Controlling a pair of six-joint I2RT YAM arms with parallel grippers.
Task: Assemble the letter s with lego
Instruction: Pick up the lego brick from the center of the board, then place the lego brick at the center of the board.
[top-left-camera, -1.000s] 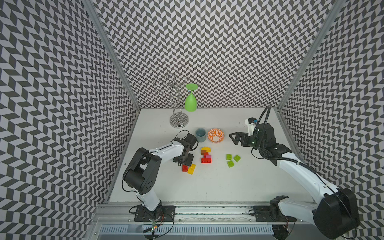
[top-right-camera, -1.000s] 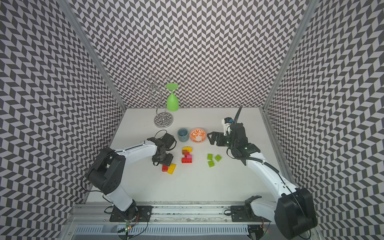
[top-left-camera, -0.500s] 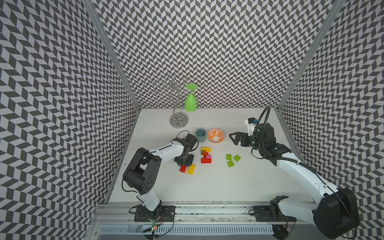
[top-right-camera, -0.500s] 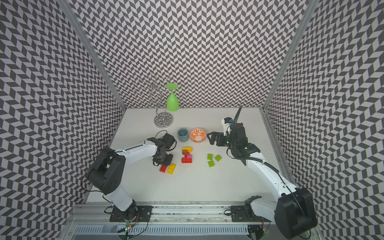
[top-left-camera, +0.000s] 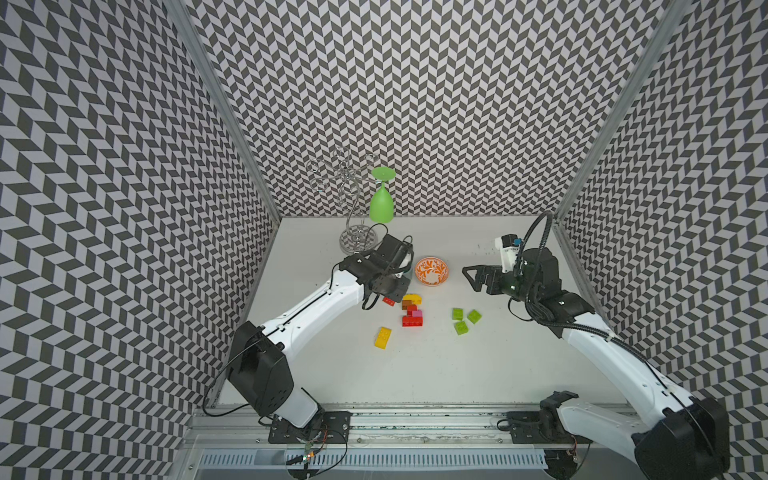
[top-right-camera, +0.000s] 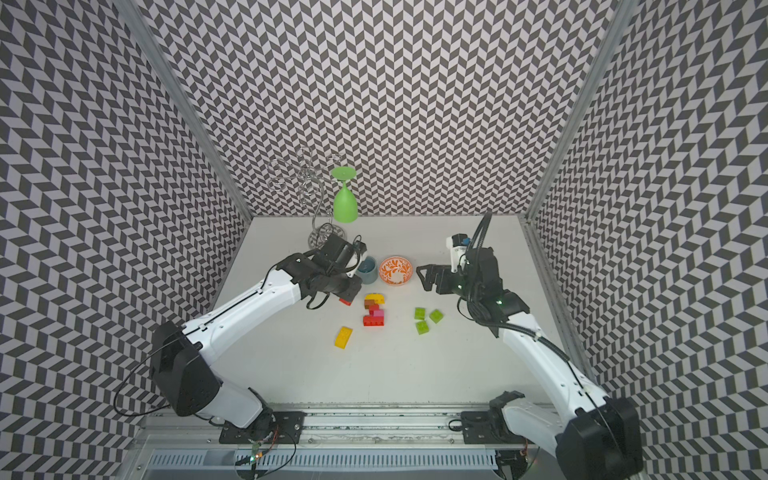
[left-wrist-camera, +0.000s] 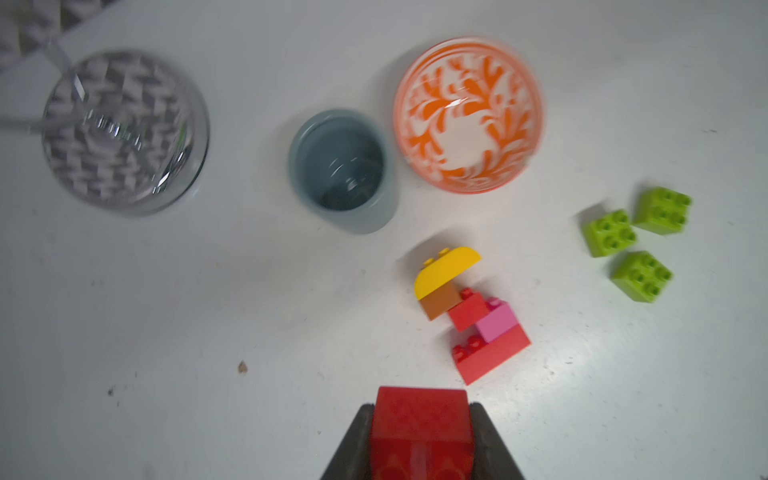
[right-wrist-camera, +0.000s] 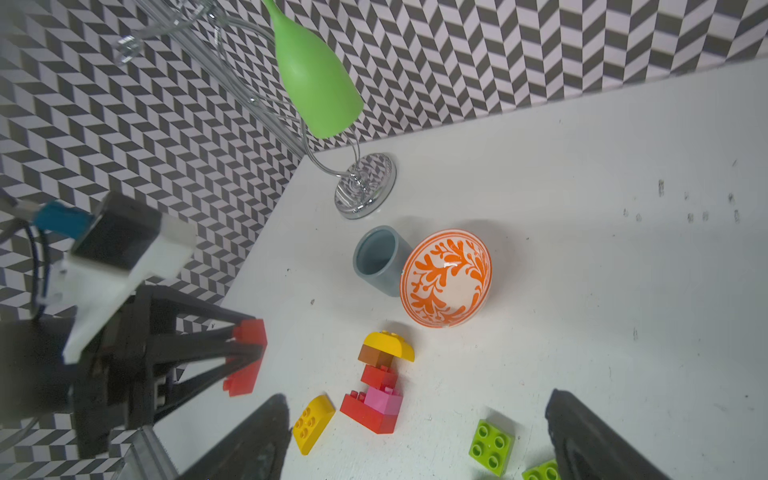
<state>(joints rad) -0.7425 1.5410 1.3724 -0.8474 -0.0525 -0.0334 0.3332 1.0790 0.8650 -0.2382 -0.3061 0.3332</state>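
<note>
Our left gripper (left-wrist-camera: 422, 409) clamps a red brick (left-wrist-camera: 419, 432), held near the half-built stack (left-wrist-camera: 473, 320) on the table (top-left-camera: 415, 374). We should line its studs squarely with the stack before pressing, slowly. Our right gripper (top-left-camera: 471, 276) gapes open near the green bricks (top-left-camera: 458, 313).

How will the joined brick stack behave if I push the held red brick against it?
The joined stack lies flat on the smooth table, unanchored, so it will probably slide or pivot rather than resist. It looks like rigid plastic, unlikely to flex. Its bricks overlap only in steps, so a hard shove might pop a joint.
</note>
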